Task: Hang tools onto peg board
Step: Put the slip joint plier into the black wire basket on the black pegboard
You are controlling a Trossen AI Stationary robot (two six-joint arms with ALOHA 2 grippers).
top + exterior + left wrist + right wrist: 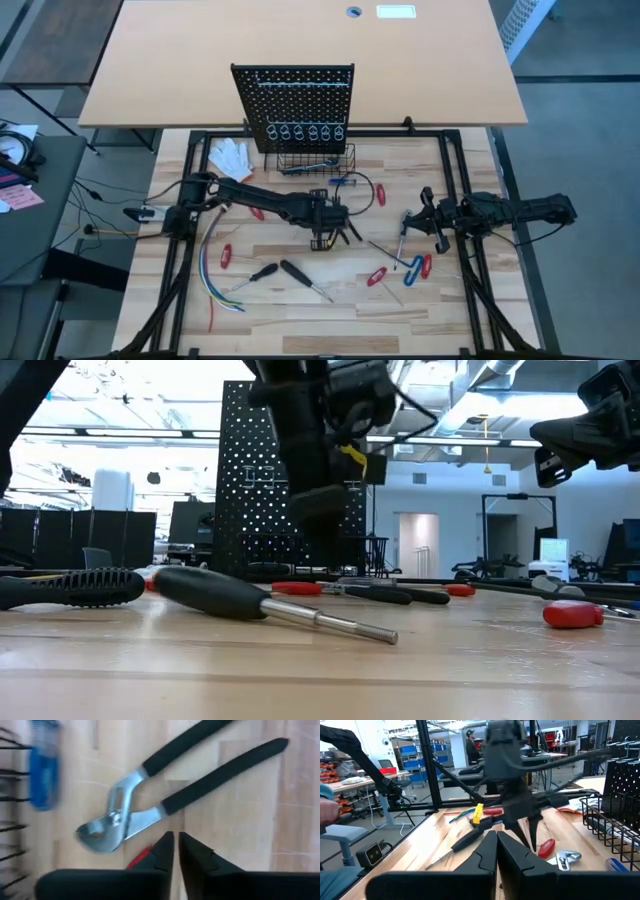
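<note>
Left jaws (175, 851): clenched, empty, poised just beside the black-handled steel pliers (150, 800).
Pliers: flat on wooden counter (240, 830), handles splayed away from jaws.
Right jaws (496, 851): clenched, waiting well apart.

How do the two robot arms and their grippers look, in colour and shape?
Both arms are dark, jointed and slender. The left gripper has two black, pointed, wedge-shaped fingers; the right gripper looks the same. A yellow tag shows on the left arm's wrist.

left tool (322, 240) mid-table | right tool (406, 222) beside | peg board (295, 105) upright
</note>
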